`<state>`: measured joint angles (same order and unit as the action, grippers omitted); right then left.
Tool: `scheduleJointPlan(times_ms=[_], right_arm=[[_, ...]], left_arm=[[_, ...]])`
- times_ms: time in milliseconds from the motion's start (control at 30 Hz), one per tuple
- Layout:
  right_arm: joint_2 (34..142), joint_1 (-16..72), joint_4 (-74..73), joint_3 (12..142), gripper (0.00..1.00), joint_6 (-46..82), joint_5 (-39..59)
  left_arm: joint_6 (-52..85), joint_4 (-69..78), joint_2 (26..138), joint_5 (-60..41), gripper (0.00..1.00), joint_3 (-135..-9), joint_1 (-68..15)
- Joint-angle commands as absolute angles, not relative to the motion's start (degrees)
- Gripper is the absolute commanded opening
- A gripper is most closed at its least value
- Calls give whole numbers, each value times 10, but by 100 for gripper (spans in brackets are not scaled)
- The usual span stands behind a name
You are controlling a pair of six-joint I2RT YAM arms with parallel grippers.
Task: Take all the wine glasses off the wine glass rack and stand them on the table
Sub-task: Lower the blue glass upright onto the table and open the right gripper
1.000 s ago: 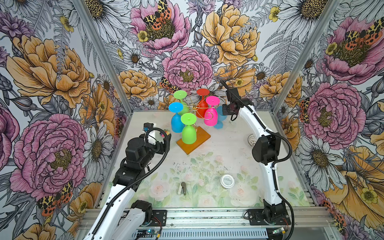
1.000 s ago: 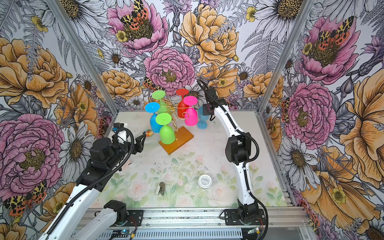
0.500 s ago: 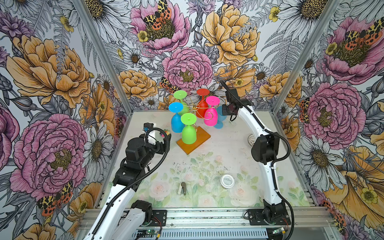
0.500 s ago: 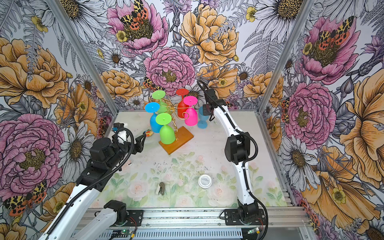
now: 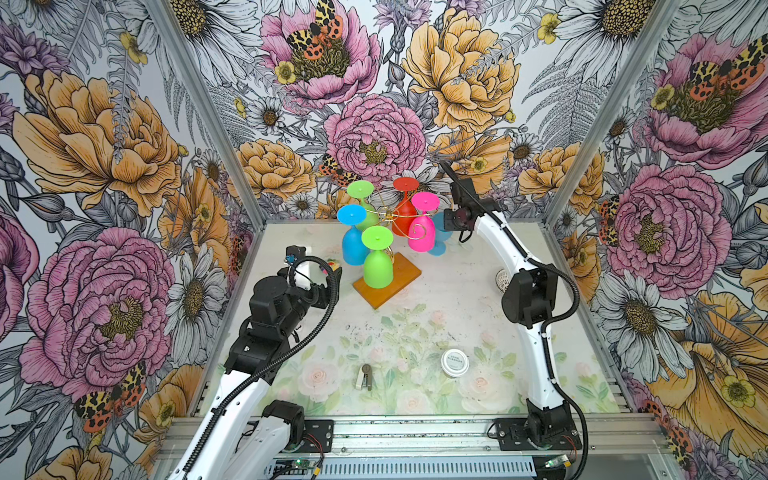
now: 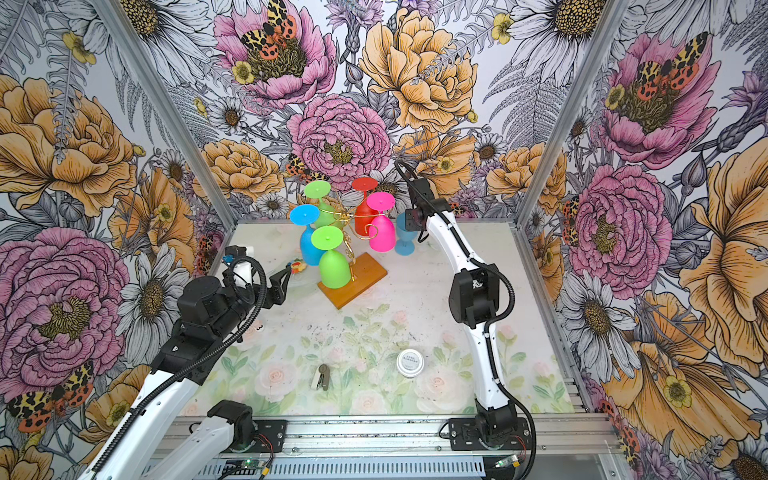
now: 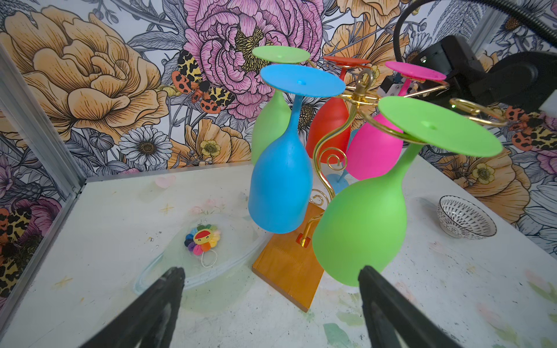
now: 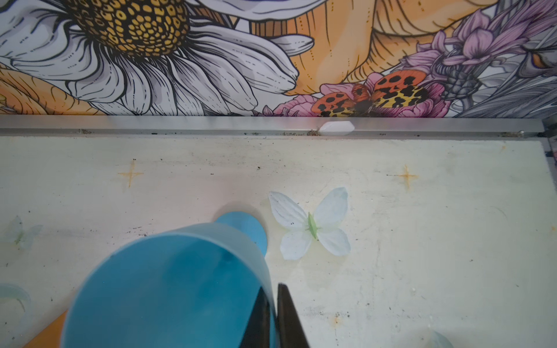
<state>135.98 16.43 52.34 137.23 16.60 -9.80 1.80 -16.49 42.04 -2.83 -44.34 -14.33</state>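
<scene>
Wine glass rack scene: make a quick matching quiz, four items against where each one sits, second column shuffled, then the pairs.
Things
1. pale blue wine glass
2. front green wine glass
3. patterned bowl
4. white round tin

Places
A. near the table's front edge, right of centre
B. hanging upside down on the wine glass rack
C. upright on the table beside the rack, wall pinched by the right gripper
D. by the table's right edge, next to the right arm

Pairs: 1-C, 2-B, 3-D, 4-A
</scene>
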Motion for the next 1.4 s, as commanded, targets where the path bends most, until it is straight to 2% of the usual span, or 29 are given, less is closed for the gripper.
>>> scheduleJointPlan(times_ms=[0, 533, 1067, 1367], right_arm=[[1376, 166, 510, 1393, 13, 171, -94], [1372, 164, 511, 1409, 22, 161, -79], [1309, 163, 512, 1366, 44, 145, -73], [1251, 158, 513, 1313, 51, 143, -81]], left_arm=[[22, -151, 414, -28, 92, -433, -141], [22, -151, 414, -27, 92, -432, -141], [22, -150, 417, -30, 93, -434, -142], [22, -149, 418, -30, 93, -433, -142]])
